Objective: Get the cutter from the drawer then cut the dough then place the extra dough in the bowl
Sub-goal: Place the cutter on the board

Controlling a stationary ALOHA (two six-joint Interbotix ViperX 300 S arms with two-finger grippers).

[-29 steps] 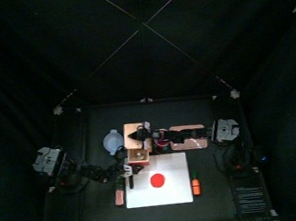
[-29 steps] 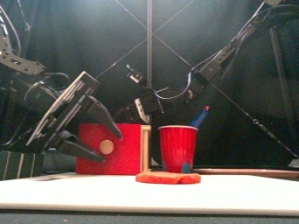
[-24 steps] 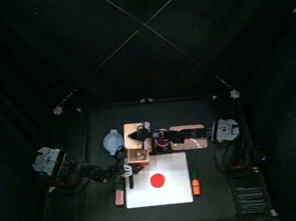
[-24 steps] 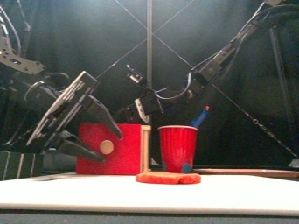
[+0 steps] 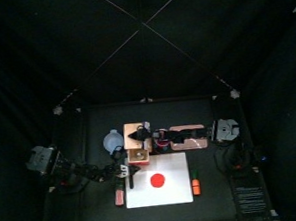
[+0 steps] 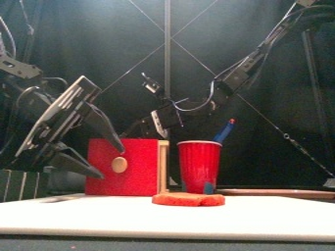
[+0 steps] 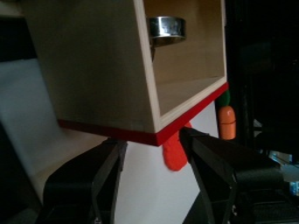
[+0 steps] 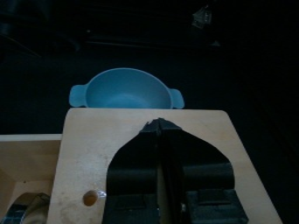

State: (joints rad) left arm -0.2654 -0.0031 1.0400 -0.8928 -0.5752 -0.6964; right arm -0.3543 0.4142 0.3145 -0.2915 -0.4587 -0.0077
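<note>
left gripper (image 7: 156,150) sits just in front of the wooden box (image 6: 161,167), at the red drawer front (image 6: 120,167). its jaws are spread, one on each side of the round tan knob (image 7: 176,150), and neither clearly touches it. the drawer is pulled out, and the round metal cutter (image 7: 167,28) lies inside it, toward the back. the left arm comes in low from the left of the counter (image 5: 95,214).

right gripper (image 8: 162,131) rests on the flat top of the box with its jaws pressed together and nothing between them. the right arm reaches in from the right, past the middle.

blue-grey bowl (image 5: 111,140) stands on the counter just left of the box, empty as far as the right wrist view shows.

red dough (image 5: 156,180) is a flat disc lying about mid white cutting board (image 5: 177,164), in front of the box, whole and well apart from both grippers.

red cup (image 6: 199,165) stands just right of the box, with a blue knife (image 6: 225,129) sticking up out of it.

a small orange toy (image 5: 195,186) lies at the right edge of the board. it is a carrot.
</note>
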